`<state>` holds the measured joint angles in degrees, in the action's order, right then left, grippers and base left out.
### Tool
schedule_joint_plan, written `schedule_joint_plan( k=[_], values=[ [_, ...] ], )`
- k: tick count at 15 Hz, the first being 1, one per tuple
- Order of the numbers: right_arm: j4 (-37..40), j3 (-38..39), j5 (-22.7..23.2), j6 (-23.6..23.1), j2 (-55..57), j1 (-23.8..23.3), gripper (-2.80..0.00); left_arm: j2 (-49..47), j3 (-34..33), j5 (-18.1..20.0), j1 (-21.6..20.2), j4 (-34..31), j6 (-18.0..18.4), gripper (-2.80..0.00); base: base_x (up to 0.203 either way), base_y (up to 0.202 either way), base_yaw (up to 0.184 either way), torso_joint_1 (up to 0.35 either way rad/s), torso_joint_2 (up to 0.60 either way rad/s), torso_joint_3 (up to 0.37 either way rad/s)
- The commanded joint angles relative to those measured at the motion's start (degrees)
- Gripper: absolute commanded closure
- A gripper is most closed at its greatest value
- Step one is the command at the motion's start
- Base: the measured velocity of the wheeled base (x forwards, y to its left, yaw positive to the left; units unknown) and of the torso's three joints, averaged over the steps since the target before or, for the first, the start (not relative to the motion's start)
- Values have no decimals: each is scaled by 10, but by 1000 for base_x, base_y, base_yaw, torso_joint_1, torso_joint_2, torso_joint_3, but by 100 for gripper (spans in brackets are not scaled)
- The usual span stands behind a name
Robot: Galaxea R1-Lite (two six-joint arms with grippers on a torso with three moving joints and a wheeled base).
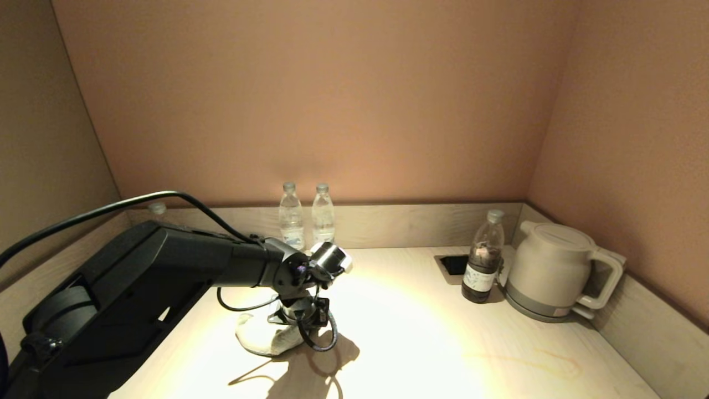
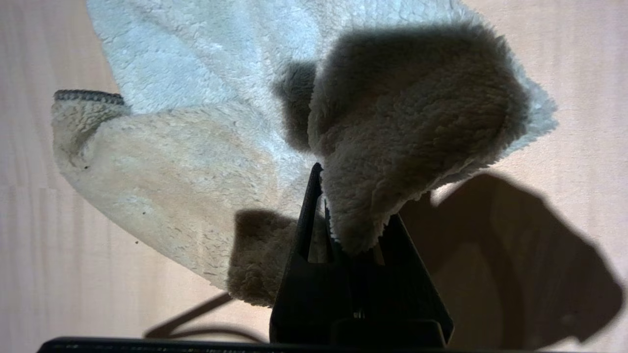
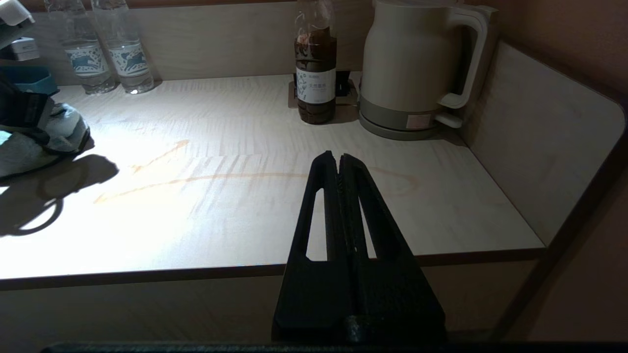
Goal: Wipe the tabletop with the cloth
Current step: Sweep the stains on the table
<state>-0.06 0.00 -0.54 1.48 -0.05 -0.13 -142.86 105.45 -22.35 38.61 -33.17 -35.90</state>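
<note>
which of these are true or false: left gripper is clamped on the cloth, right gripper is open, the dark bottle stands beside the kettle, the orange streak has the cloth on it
1. The left gripper is clamped on the cloth. True.
2. The right gripper is open. False: its fingers are pressed together, holding nothing, in front of the tabletop edge.
3. The dark bottle stands beside the kettle. True.
4. The cloth lies on the orange streak. False: the cloth lies apart from it, toward the robot's left.

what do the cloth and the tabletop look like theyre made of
The cloth: soft terry or fleece, judging by its fuzzy looped pile, with a dark stitched edge. The tabletop: probably pale wood-grain laminate, smooth with printed-looking streaks and a slight sheen.
</note>
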Motion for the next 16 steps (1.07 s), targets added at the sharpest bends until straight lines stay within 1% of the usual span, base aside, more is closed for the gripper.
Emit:
schedule_joint_plan(
  k=[1, 3, 5, 7, 8, 9, 10, 11, 12, 15, 16],
  values=[
    [0, 0, 0, 0, 0, 0, 0, -42, 60, -2, 22, -5, 0, 0, 0, 0, 0, 0, 0, 0],
    [0, 0, 0, 0, 0, 0, 0, -54, 70, -1, 60, -2, 2, 0, 0, 0, 0, 0, 0, 0],
    [0, 0, 0, 0, 0, 0, 0, -52, 63, 7, 75, -7, 0, 0, 0, 0, 0, 0, 0, 0],
    [0, 0, 0, 0, 0, 0, 0, -48, 60, 13, 77, -24, -6, 0, 0, 0, 0, 0, 0, 0],
    [0, 0, 0, 0, 0, 0, 0, -44, 60, 12, 78, -55, -14, 0, 0, 0, 0, 0, 0, 0],
    [0, 0, 0, 0, 0, 0, 0, -40, 61, 12, 77, -73, -22, 0, 0, 0, 0, 0, 0, 0],
    [0, 0, 0, 0, 0, 0, 0, -36, 60, 9, 74, -84, -32, 0, 0, 0, 0, 0, 0, 0],
    [0, 0, 0, 0, 0, 0, 0, -24, 59, 3, 62, -123, -54, 0, 0, 0, 0, 0, 0, 0],
    [0, 0, 0, 0, 0, 0, 0, -15, 56, -2, 52, -138, -66, 0, 0, 0, 0, 0, 0, 0],
    [0, 0, 0, 0, 0, 0, 0, 8, 35, -36, 19, -142, -77, 0, 0, 0, 0, 0, 0, 0],
    [0, 0, 0, 0, 0, 0, 0, 13, 22, -39, 8, -144, -78, 0, 0, 0, 0, 0, 0, 0]
  ],
)
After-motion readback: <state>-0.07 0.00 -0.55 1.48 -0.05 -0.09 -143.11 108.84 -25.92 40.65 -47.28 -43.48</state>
